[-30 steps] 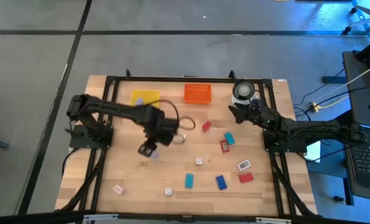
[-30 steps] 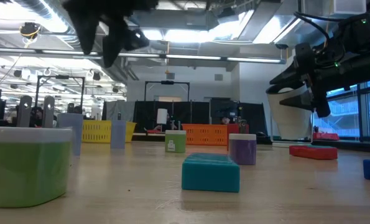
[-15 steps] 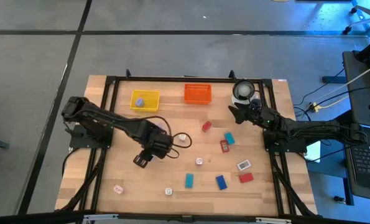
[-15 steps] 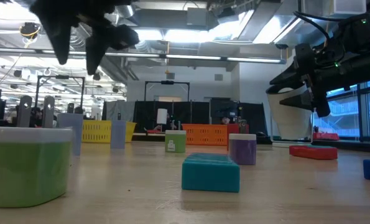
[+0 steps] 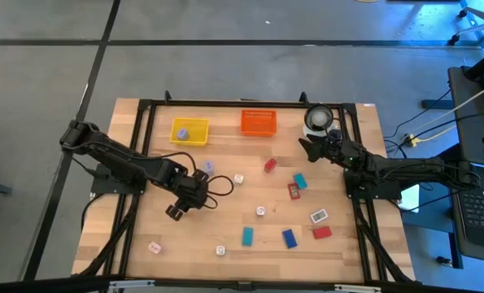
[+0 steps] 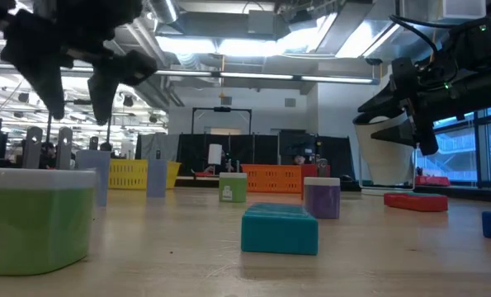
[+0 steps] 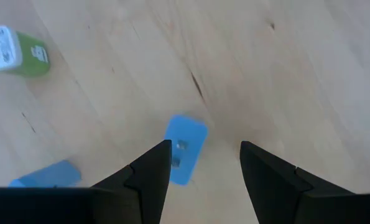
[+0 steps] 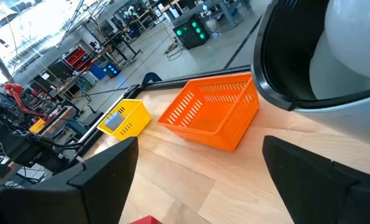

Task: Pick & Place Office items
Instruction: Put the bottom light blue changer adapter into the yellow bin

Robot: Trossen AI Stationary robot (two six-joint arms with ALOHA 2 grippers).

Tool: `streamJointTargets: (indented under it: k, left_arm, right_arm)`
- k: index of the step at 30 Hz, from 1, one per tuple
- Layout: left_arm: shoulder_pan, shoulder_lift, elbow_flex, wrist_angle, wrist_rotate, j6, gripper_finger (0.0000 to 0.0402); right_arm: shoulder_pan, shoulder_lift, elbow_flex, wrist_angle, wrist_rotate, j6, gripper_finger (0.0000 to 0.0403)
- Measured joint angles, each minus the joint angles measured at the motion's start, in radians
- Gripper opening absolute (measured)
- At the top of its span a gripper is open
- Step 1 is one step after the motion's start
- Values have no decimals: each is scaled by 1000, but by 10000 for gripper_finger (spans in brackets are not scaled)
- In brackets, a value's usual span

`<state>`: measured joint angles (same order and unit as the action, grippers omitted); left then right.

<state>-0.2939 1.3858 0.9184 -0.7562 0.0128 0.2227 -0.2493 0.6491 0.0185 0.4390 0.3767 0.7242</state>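
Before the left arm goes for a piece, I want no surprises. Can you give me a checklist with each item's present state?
1. Left claw open with nothing between its fingers: ok.
2. A piece in reach below it: ok, a blue block lies on the wood just past the fingers.
3. Block centred in the gap: not ok, it sits nearer one finger.
4. Yellow tray has room: ok, only one lilac piece shows inside.
5. Right claw out of the way: ok, it is open beside the white container.
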Motion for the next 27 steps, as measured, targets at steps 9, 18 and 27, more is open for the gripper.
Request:
streamJointTargets:
  k: [9,18,27]
  left_arm:
    - [0,-36,-87,101,-3,102,258]
    - [37,-46,-206,312,20,115,276]
    - [92,-45,-259,348,106,125,262]
  right_arm:
    - [0,0,0,0,0,50,347]
    - [0,0,0,-10,0,63,347]
    - [0,0,0,-23,30,64,347]
